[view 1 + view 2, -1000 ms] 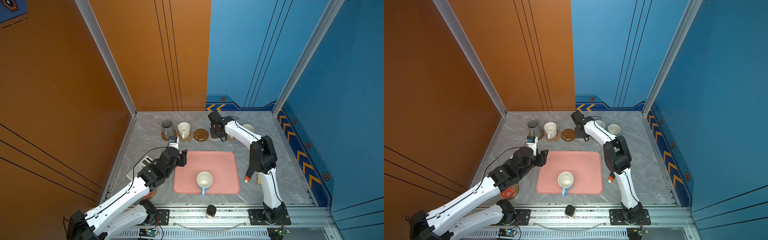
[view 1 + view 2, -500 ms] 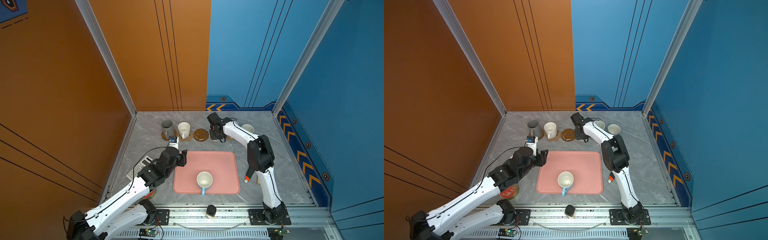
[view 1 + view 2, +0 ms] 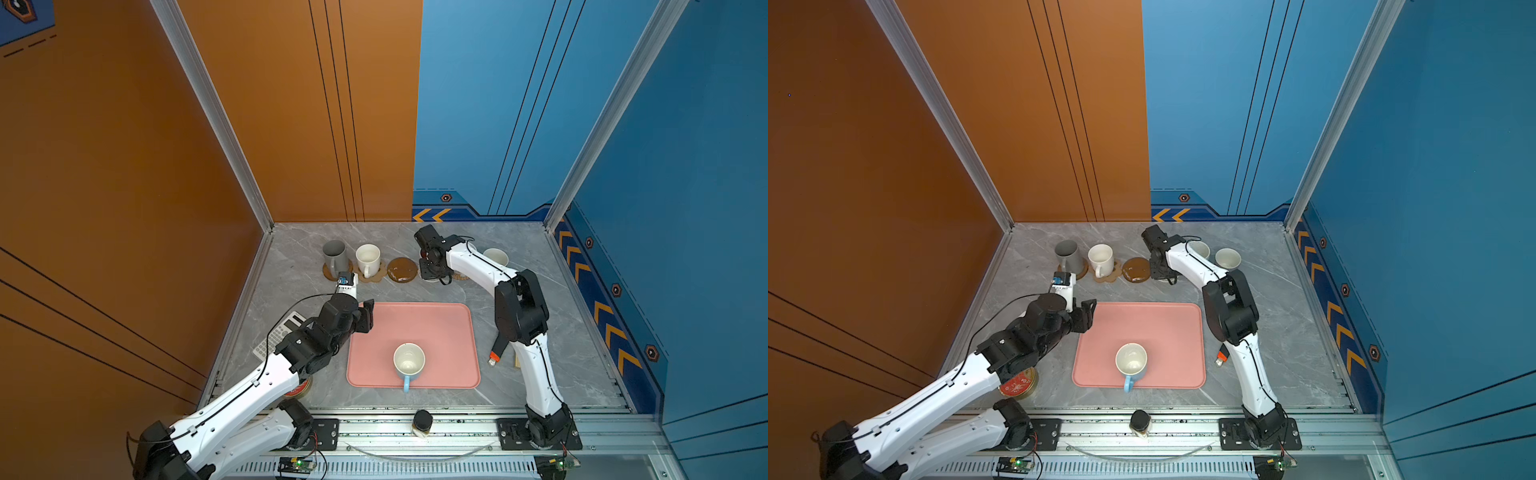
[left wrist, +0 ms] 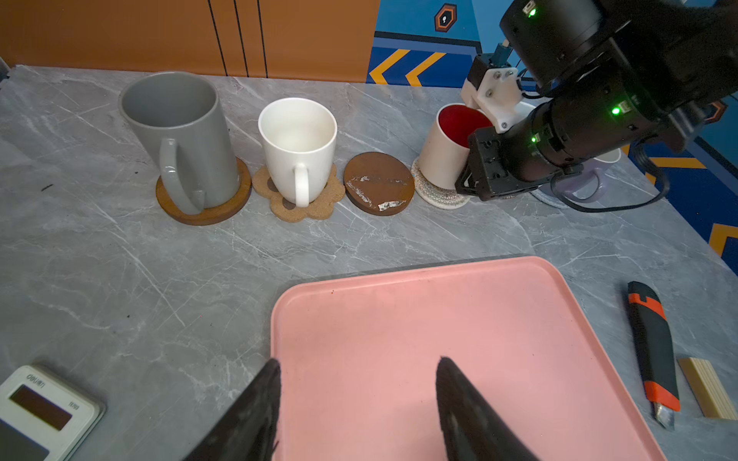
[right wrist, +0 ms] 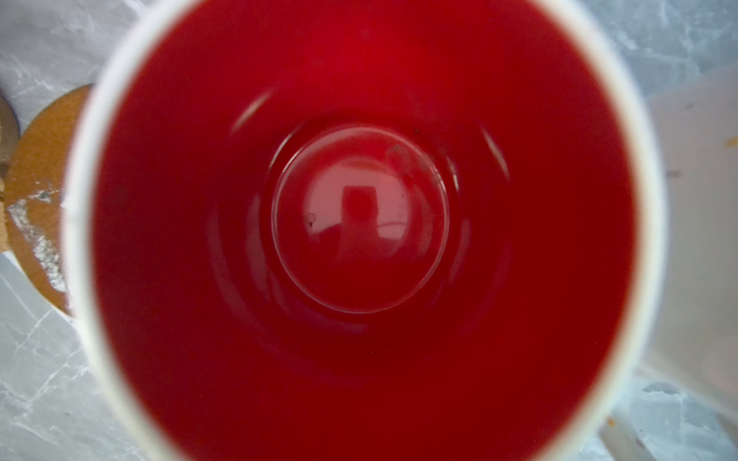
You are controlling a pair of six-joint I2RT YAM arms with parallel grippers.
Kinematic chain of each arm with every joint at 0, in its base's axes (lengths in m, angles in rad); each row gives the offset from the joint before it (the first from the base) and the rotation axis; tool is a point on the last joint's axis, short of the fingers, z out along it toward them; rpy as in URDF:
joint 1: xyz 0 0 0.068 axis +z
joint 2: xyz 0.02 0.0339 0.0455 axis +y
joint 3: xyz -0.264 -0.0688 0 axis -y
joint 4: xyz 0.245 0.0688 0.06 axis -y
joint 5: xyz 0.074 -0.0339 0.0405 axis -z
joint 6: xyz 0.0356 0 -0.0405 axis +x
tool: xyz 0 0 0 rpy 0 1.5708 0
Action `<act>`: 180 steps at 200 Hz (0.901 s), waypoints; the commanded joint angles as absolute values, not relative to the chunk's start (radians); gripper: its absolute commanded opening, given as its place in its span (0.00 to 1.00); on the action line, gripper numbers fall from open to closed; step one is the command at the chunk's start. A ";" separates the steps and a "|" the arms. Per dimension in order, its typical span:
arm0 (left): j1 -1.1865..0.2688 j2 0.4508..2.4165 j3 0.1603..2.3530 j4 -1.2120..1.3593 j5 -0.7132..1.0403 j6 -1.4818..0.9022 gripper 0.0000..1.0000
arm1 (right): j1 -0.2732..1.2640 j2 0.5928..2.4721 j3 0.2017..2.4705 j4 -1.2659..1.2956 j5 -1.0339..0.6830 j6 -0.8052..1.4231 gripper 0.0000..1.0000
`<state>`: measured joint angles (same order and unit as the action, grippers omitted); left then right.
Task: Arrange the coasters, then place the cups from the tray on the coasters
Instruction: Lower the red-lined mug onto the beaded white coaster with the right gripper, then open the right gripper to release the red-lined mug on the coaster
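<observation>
The pink tray (image 3: pixel 436 324) holds one light blue cup (image 3: pixel 409 359) with a white inside. My left gripper (image 4: pixel 357 361) hangs open over the tray's back left corner, holding nothing. In the back row, a grey cup (image 4: pixel 179 119) stands on a brown disc coaster (image 4: pixel 207 213) and a white cup (image 4: pixel 297 139) on the paw coaster (image 4: pixel 311 211). Beside them, a second brown disc (image 4: pixel 378 183) is bare. My right gripper (image 4: pixel 475 171) is shut on the red-inside cup (image 4: pixel 443 155), which leans on the white woven coaster (image 4: pixel 439 195). Its fingers are hidden.
A lavender cup (image 3: pixel 1200 249) and a speckled cream cup (image 3: pixel 1227 257) stand at the back right. A calculator (image 4: pixel 40 407) and a red-topped tin (image 3: pixel 1017 384) lie to the left of the tray. To its right are a utility knife (image 4: pixel 653 347) and a wooden block (image 4: pixel 707 387).
The right arm's wrist has shifted slightly down at the back row, still with the red-inside cup. The left arm has not moved.
</observation>
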<state>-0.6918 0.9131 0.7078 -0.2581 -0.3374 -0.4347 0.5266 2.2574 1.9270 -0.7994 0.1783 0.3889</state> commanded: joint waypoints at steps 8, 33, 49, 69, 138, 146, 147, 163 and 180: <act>-0.680 0.915 0.699 -0.258 -0.322 -0.435 0.63 | 0.518 2.249 1.938 -0.765 0.189 0.386 0.00; -0.680 0.914 0.699 -0.258 -0.323 -0.435 0.63 | 0.518 2.250 1.932 -0.765 0.187 0.387 0.00; -0.678 0.915 0.699 -0.258 -0.322 -0.437 0.63 | 0.518 2.249 1.927 -0.765 0.185 0.388 0.00; -0.680 0.916 0.699 -0.259 -0.323 -0.437 0.63 | 0.518 2.248 1.920 -0.762 0.183 0.389 0.00; -0.679 0.914 0.699 -0.260 -0.320 -0.439 0.63 | 0.518 2.244 1.895 -0.755 0.179 0.394 0.00; -0.680 0.913 0.699 -0.262 -0.320 -0.439 0.63 | 0.518 2.244 1.893 -0.756 0.176 0.396 0.00; -0.679 0.914 0.699 -0.261 -0.320 -0.439 0.63 | 0.518 2.244 1.894 -0.756 0.176 0.396 0.00; -0.678 0.911 0.699 -0.262 -0.319 -0.439 0.63 | 0.518 2.244 1.892 -0.756 0.174 0.396 0.00; -0.678 0.909 0.698 -0.263 -0.320 -0.438 0.63 | 0.518 2.243 1.890 -0.756 0.173 0.397 0.00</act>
<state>-0.6918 0.9134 0.7078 -0.2581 -0.3363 -0.4347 0.5232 2.2574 1.8935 -0.7925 0.1753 0.3893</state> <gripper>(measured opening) 0.627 0.140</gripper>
